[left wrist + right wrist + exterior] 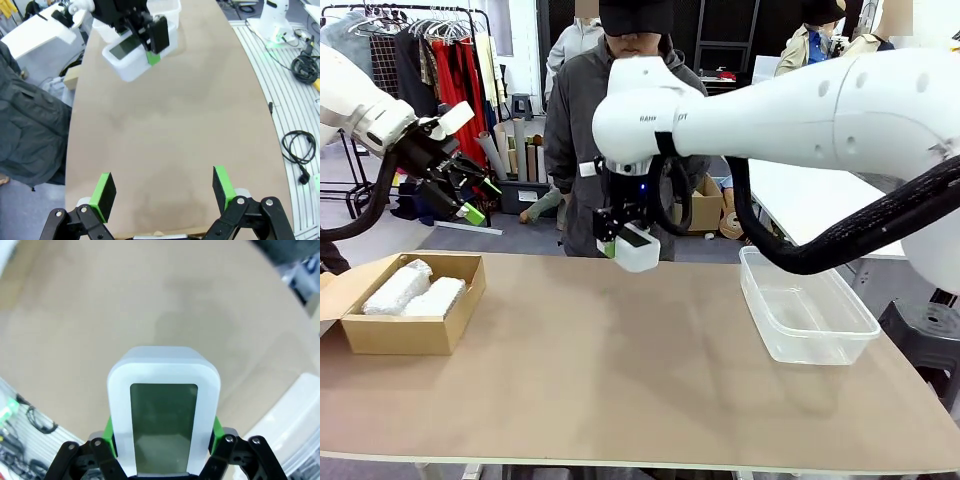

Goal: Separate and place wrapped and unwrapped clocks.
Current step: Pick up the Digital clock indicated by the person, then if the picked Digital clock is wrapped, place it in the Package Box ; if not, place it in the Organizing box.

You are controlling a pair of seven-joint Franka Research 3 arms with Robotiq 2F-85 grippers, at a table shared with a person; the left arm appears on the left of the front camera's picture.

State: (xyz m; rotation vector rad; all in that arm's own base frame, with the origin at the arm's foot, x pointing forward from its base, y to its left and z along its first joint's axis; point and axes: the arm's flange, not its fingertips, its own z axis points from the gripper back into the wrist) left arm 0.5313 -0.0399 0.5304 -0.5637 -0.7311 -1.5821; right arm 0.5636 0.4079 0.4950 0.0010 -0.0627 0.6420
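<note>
Bubble-wrapped, 2 wrapped clocks point(415, 288) sit in the cardboard box point(405, 332) at the table's point(620, 380) left edge, faces hidden. Right gripper point(623, 238) clamps the unwrapped clock point(637, 247) above the far edge (blank screen, no readable print); left gripper point(470, 190) hangs wide open, holding nothing.

A brown table point(620, 370) bears a cardboard box point(410, 325) and a clear tub point(805, 320).

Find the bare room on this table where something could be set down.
Free: the wide brown tabletop between the cardboard box and the clear plastic tub; the tub is empty. Crowded: the box, filled by two bubble-wrapped white bundles.
</note>
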